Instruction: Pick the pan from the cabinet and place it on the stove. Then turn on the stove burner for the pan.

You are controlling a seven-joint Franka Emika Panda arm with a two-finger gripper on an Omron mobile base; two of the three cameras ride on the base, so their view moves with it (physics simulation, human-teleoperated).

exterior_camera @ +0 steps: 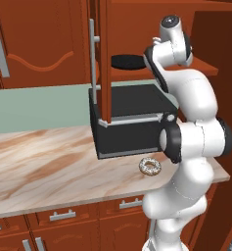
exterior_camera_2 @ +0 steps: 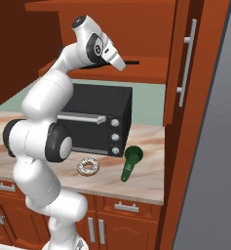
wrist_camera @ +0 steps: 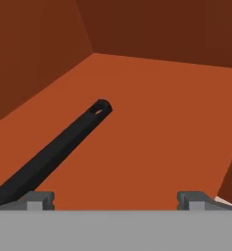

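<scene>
Marbled beige tabletop (exterior_camera: 44,162) runs under reddish-brown wall cupboards, with low drawers beneath and a pale green backsplash behind. On it sits a black boxy toaster oven (exterior_camera_2: 100,119), and just in front of that lies a sprinkled doughnut (exterior_camera: 150,166); in the right base view a green scoop (exterior_camera_2: 130,162) lies to the right of the doughnut, near the oven's knob side. Above the oven the cabinet (exterior_camera_2: 187,63) stands with its door swung open, the long silver bar handle showing on the door's edge. The pan (exterior_camera: 128,61) rests flat on the cabinet's lower shelf (wrist_camera: 151,122), its round black body visible in the left base view, to the left of the arm's upper links. The white arm reaches up into the cabinet opening. In the hand view the end effector (wrist_camera: 115,200) has its two grey fingertips (wrist_camera: 39,200) spread wide apart with bare shelf between them, gripping nothing. The pan's long straight handle runs diagonally from the lower left of that view toward the shelf's middle, its end with the hanging hole pointing away, and its lower part passes close by the left fingertip; whether they touch cannot be told.
</scene>
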